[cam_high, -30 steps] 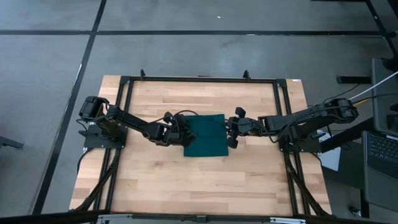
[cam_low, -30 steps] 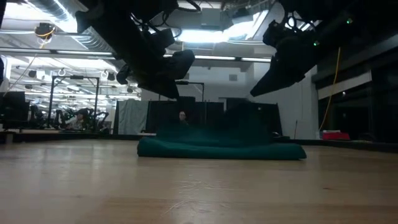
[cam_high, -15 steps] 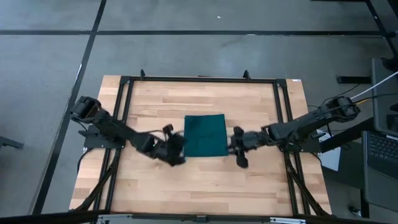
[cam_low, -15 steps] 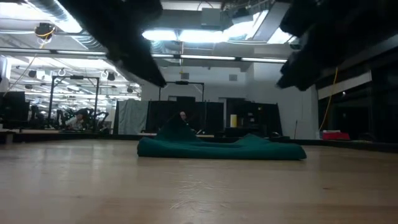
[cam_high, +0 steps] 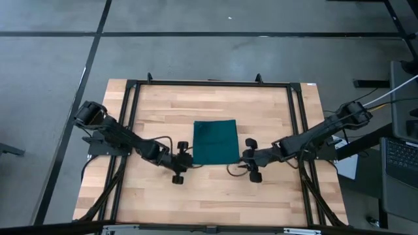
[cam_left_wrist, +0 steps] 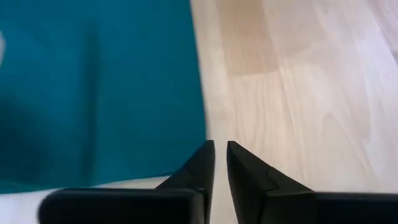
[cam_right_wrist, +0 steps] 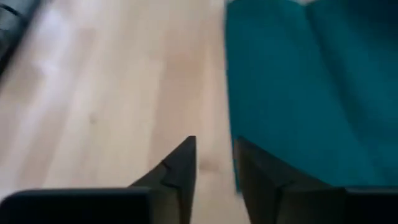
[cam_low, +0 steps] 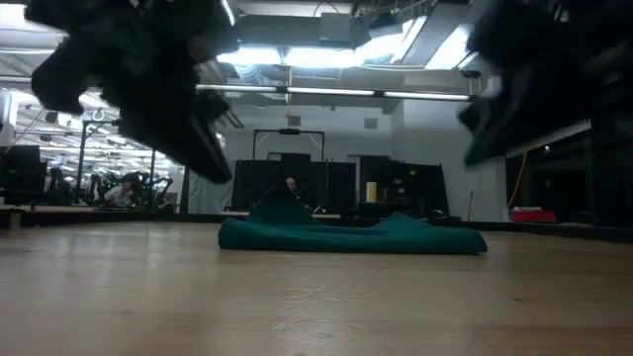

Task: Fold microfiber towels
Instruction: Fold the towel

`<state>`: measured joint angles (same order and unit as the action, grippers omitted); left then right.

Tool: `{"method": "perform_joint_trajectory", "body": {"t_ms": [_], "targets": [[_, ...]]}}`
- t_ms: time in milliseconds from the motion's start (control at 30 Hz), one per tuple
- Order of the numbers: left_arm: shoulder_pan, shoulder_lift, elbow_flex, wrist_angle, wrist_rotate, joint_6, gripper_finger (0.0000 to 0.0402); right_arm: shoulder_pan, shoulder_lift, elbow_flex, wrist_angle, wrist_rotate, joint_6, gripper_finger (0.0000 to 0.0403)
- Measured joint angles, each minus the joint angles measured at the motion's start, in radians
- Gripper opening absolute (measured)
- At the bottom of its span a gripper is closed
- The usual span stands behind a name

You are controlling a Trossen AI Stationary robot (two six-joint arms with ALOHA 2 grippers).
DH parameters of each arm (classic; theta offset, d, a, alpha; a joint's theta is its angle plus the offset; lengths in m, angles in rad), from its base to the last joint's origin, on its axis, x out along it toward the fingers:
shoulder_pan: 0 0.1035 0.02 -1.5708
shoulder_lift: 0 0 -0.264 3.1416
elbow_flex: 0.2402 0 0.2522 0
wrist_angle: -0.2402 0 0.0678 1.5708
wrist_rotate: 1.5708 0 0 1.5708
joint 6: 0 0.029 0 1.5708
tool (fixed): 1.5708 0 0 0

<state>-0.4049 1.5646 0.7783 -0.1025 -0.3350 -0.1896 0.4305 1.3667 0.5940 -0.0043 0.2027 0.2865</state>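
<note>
The dark teal towel [cam_high: 215,141] lies folded as a rectangle in the middle of the wooden table; in the low view [cam_low: 346,235] it is a low heap with a small peak at its left. My left gripper [cam_high: 187,161] hovers by the towel's near left corner [cam_left_wrist: 186,168], its fingers almost together and empty. My right gripper [cam_high: 241,164] hovers by the near right corner [cam_right_wrist: 239,168], its fingers a little apart and empty. The towel's white tag does not show clearly.
A black metal frame [cam_high: 209,83] runs around the table's working area. Bare wood [cam_high: 215,196] lies between the towel and the near edge. A person [cam_low: 124,188] shows far back in the room.
Both grippers have gone from the towel's left and right edges toward the table's near edge and now stand by its near corners. The towel's raised middle has sunk, so it lies lower and flatter.
</note>
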Motion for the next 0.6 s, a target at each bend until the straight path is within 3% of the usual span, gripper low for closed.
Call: {"method": "perform_joint_trajectory", "body": {"t_ms": [167,300,600], "targets": [[0.062,0.001,-0.027,0.074,0.123,0.012,0.0082,-0.031,0.070,-0.010,0.025,-0.090,0.121,0.0176],[0.097,0.000,-0.017,0.080,0.146,0.053,0.0118,-0.031,0.087,-0.008,0.045,-0.097,0.119,0.0212],[0.132,0.007,-0.022,0.076,0.181,0.088,0.0143,-0.061,0.087,-0.007,0.035,-0.079,0.084,0.0196]]}}
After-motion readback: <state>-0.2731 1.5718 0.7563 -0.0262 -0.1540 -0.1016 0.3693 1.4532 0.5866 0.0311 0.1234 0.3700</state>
